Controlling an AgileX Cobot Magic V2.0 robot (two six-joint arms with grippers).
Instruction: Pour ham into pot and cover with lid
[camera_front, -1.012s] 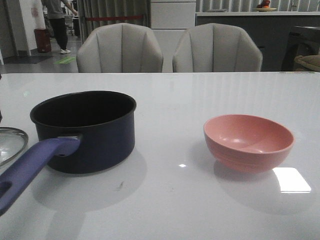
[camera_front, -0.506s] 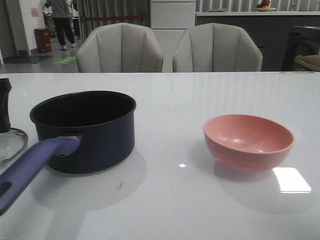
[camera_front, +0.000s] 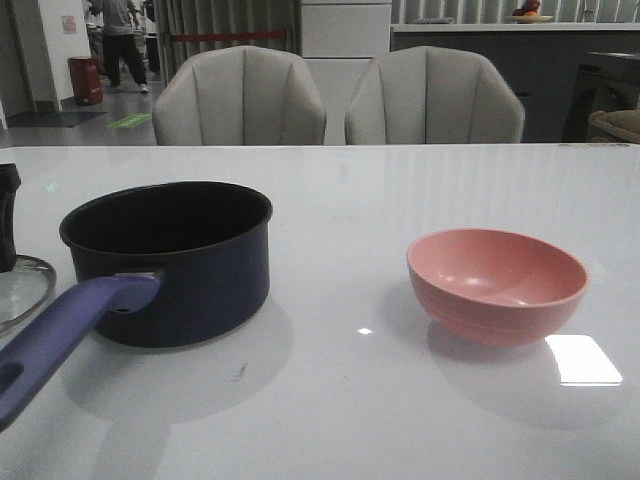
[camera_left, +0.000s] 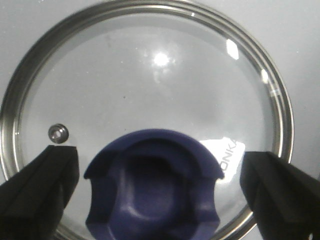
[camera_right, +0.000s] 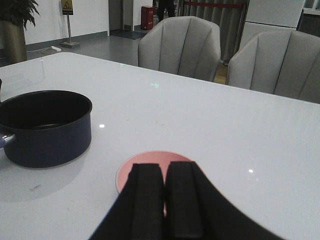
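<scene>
Left gripper (camera_left: 157, 172): fingers spread, straddling the lid (camera_left: 150, 80) knob, not closed.
Right gripper (camera_right: 165, 192): fingers together, empty.
Risk: an off-centre closure may slip off the knob and skid the lid toward the pot (camera_front: 170, 260).

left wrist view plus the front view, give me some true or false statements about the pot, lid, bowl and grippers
1. The round clear-glass lid with steel rim lies on the table beside the dark navy saucepan. True.
2. The left gripper is open, its black fingers on either side of the lid's blue knob. True.
3. The pink round bowl stands inside the saucepan. False: it sits on the white table, apart from the saucepan.
4. The right gripper is wide open. False: its fingers are together.
5. The saucepan's purple-blue handle points away from the camera. False: it points toward the camera.
</scene>
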